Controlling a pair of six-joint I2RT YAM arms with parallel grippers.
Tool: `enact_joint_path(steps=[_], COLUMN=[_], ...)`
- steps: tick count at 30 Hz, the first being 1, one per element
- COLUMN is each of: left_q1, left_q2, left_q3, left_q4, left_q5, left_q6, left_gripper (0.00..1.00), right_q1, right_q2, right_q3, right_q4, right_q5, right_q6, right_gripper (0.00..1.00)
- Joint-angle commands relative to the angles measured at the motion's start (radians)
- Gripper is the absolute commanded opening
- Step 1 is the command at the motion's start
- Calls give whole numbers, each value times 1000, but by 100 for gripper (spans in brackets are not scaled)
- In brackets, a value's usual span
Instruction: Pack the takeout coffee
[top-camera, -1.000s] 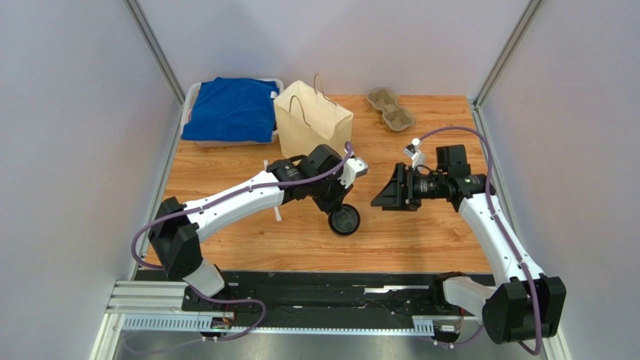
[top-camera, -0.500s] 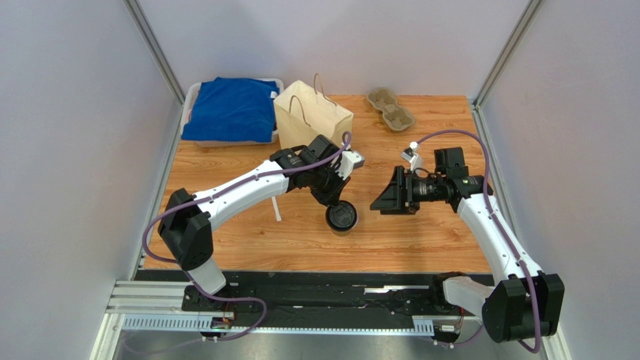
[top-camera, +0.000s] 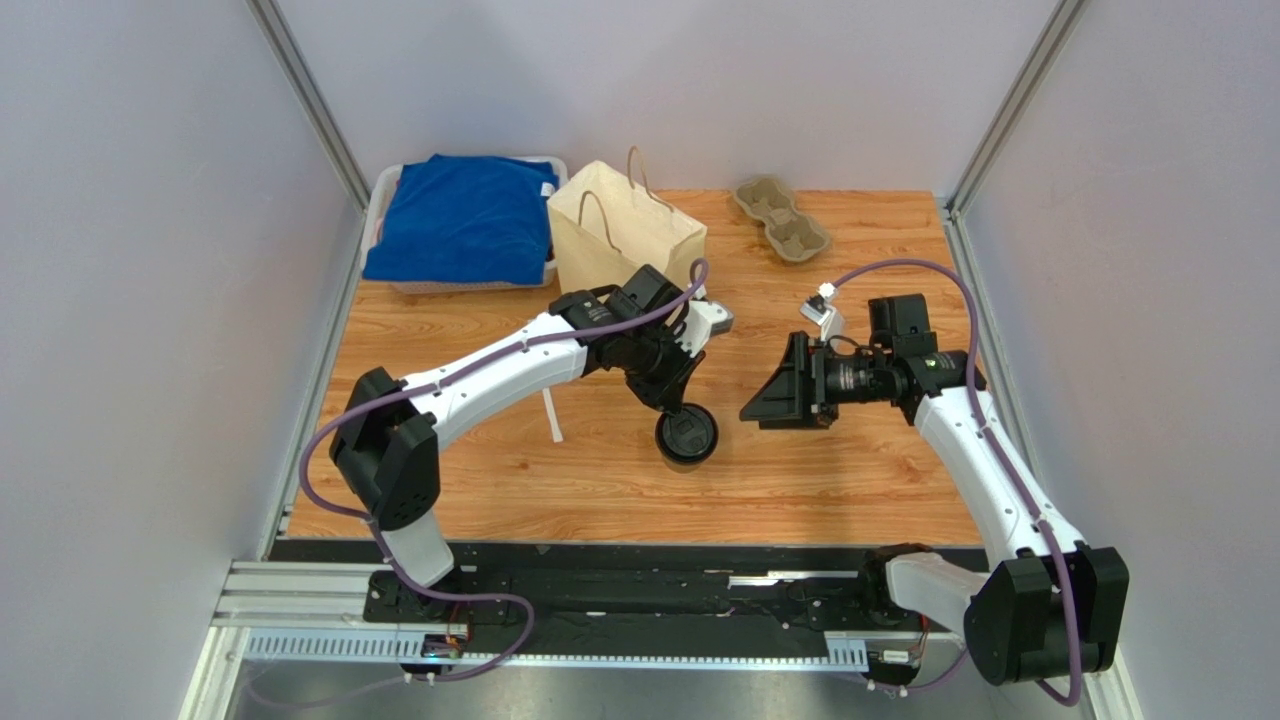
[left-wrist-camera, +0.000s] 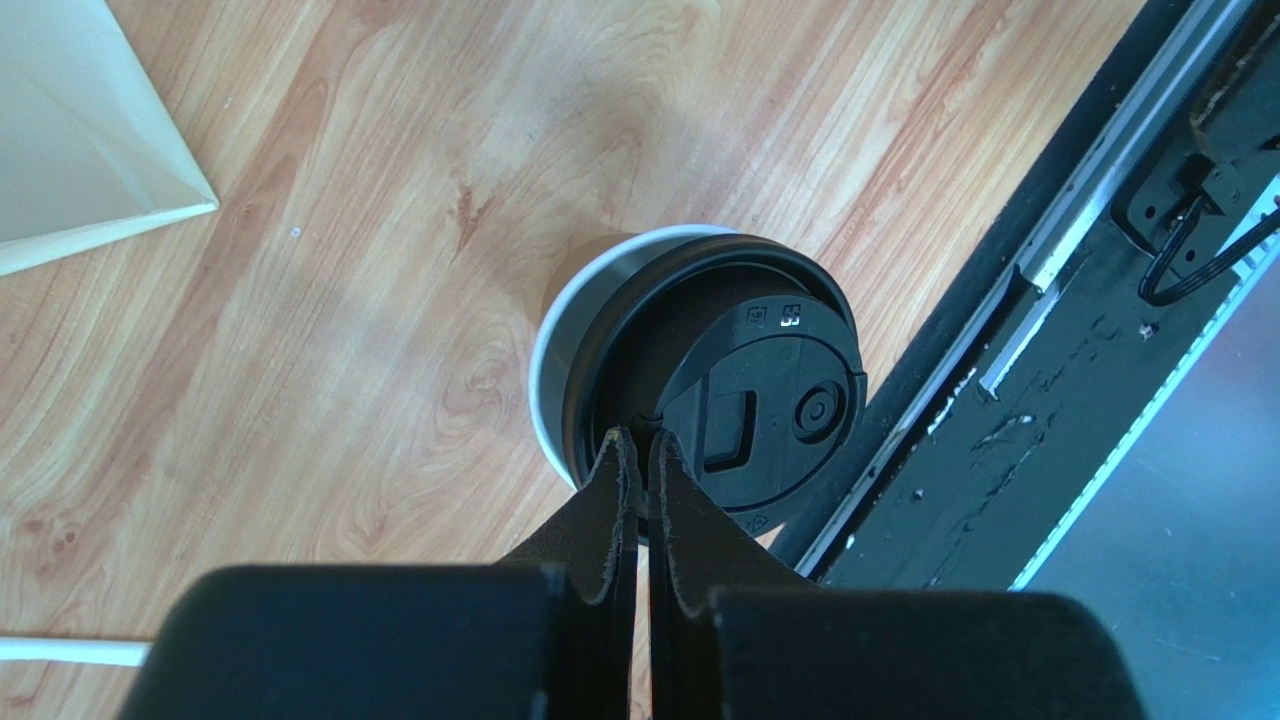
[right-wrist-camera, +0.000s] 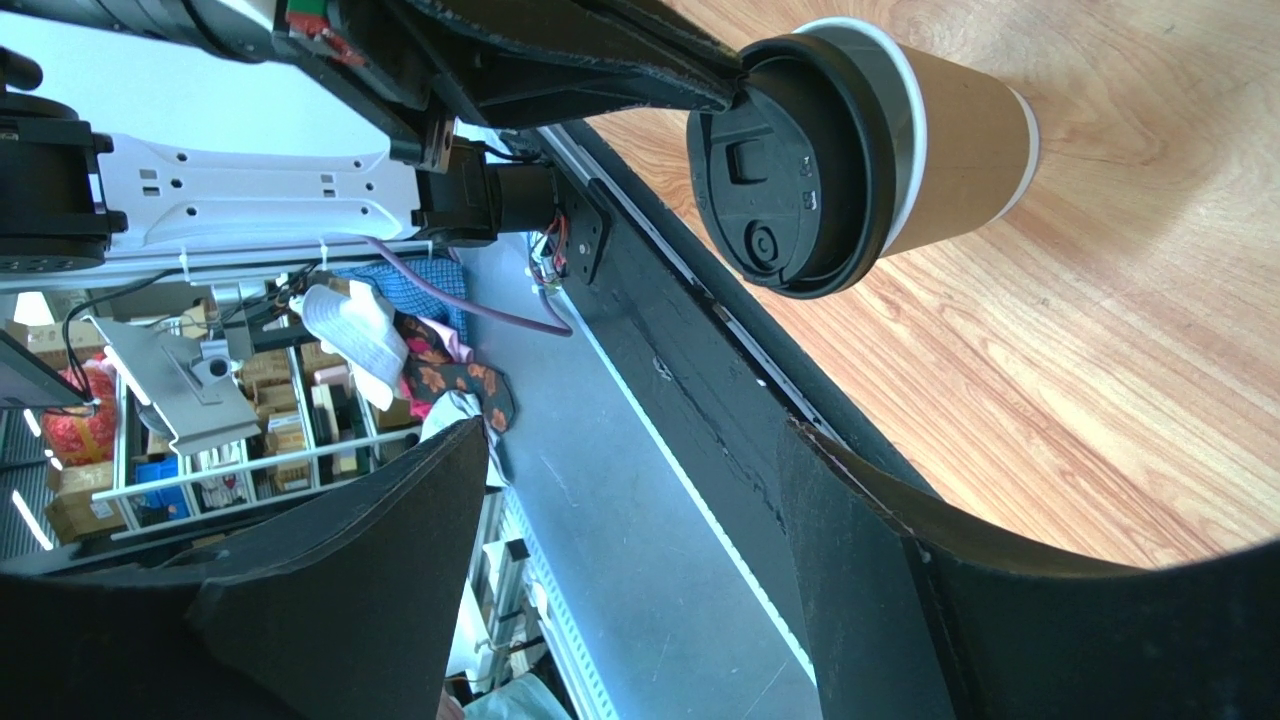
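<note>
Two grippers near the takeout coffee (top-camera: 687, 435), upright on the table (top-camera: 842, 495) at centre frame. Left gripper (top-camera: 678, 405) pinched together, tips touching the black lid (left-wrist-camera: 736, 398) at its rim. Right gripper (top-camera: 756, 402) spread apart, right of centre, clear of the cup.

Top camera: high behind, looking down over the table (top-camera: 842, 480). Left wrist: close above the cup (left-wrist-camera: 751, 398); right wrist: beside it.
</note>
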Motion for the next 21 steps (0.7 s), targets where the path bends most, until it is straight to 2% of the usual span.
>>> enact_joint_path(steps=[1,21], left_q1=[16,30], left_q2=[9,49], left_q3=[59,82], left_q4=[-24,-45], left_q5=[26,60], left_q6=[13,10], left_gripper=[0,0], right_q1=[-5,-4], right_q2=[-5,5], right_q3=[0,-2], right_q4=[26,17], right_q5=[-31,-53], right_q6=[-19,-41], right_gripper=[75,75])
